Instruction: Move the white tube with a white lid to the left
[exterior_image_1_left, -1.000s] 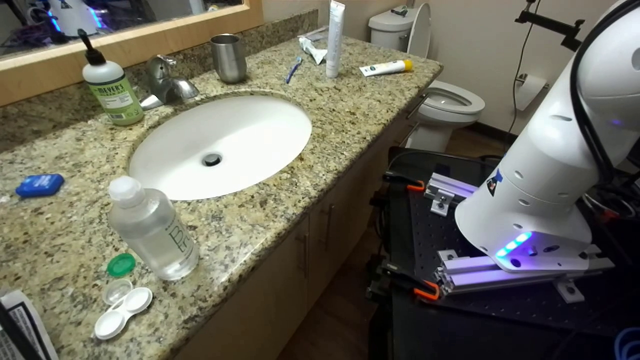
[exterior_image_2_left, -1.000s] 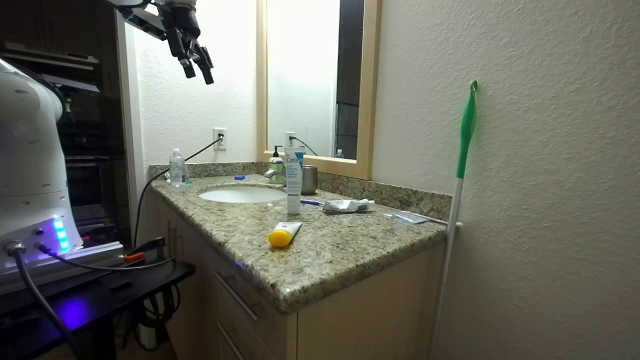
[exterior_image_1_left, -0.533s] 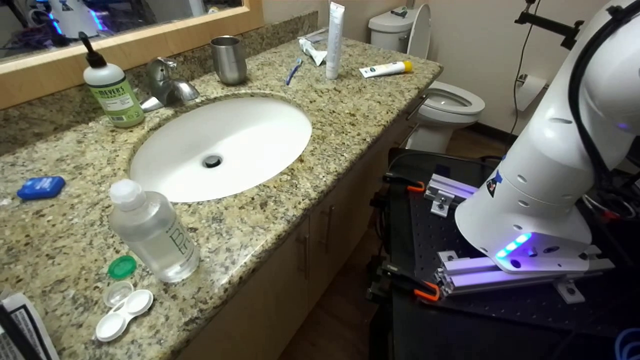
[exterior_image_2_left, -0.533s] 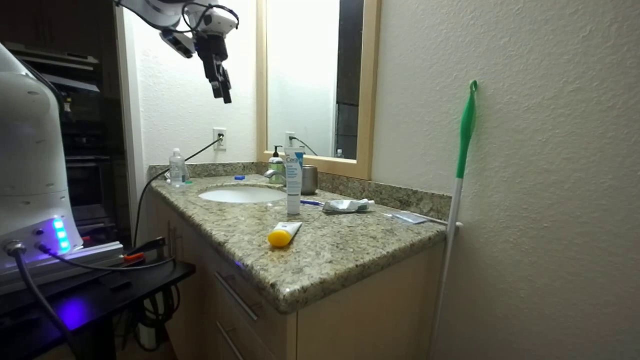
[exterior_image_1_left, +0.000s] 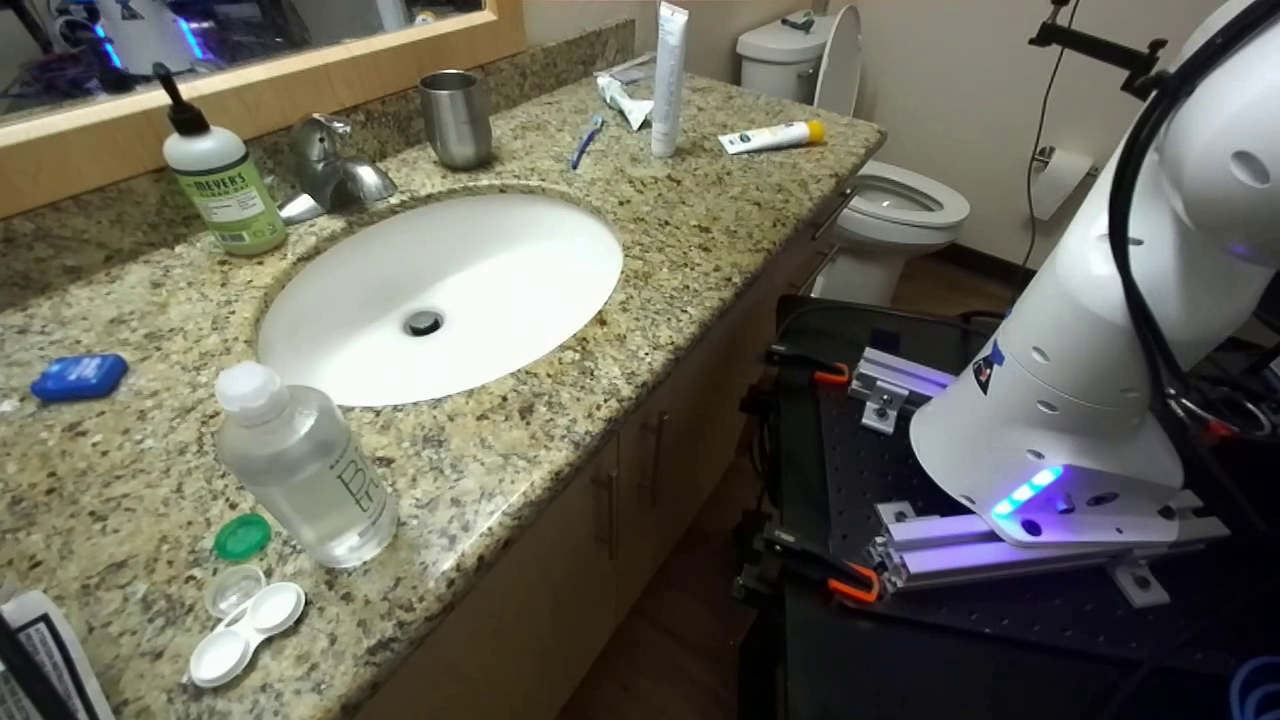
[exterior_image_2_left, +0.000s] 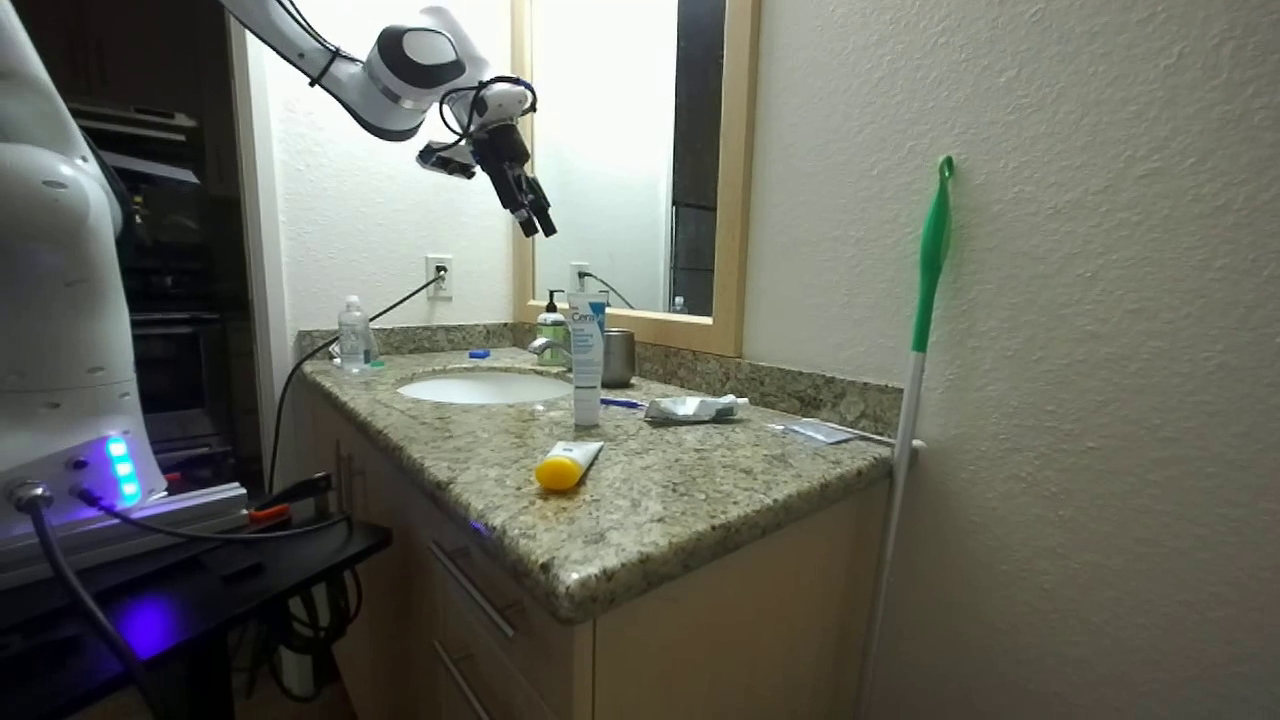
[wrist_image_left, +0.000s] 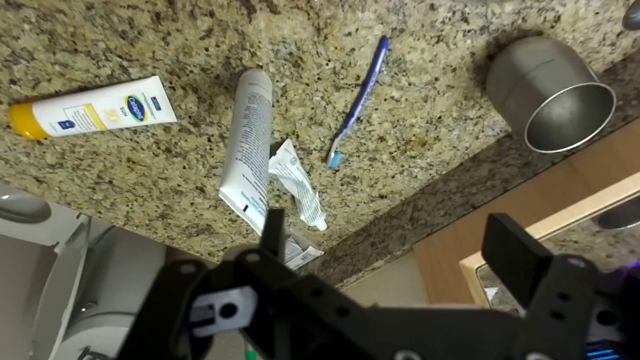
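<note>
The white tube (exterior_image_2_left: 587, 345) stands upright on the counter in both exterior views, its white lid (exterior_image_2_left: 587, 411) down on the stone and its flat end up. Seen from above in the wrist view, the white tube (wrist_image_left: 248, 145) slants left of centre, with the white lid (wrist_image_left: 256, 79) at its far end. My gripper (exterior_image_2_left: 538, 233) hangs above and to the left of the tube in an exterior view, apart from it. The wrist view has the gripper (wrist_image_left: 386, 220) open, its fingers wide apart with nothing between them. The left finger (wrist_image_left: 273, 232) overlaps the view near the tube's flat end.
A yellow-capped tube (wrist_image_left: 92, 109), a crumpled tube (wrist_image_left: 298, 185) and a blue toothbrush (wrist_image_left: 360, 100) lie around the white tube. A metal cup (exterior_image_1_left: 458, 118) stands by the faucet (exterior_image_1_left: 340, 165). Behind runs the mirror frame (exterior_image_2_left: 742, 180); the sink (exterior_image_1_left: 480, 260) sits mid-counter.
The arm has swung into an exterior view, bringing the gripper right and down, closer to the white tube. The things on the counter have stayed put.
</note>
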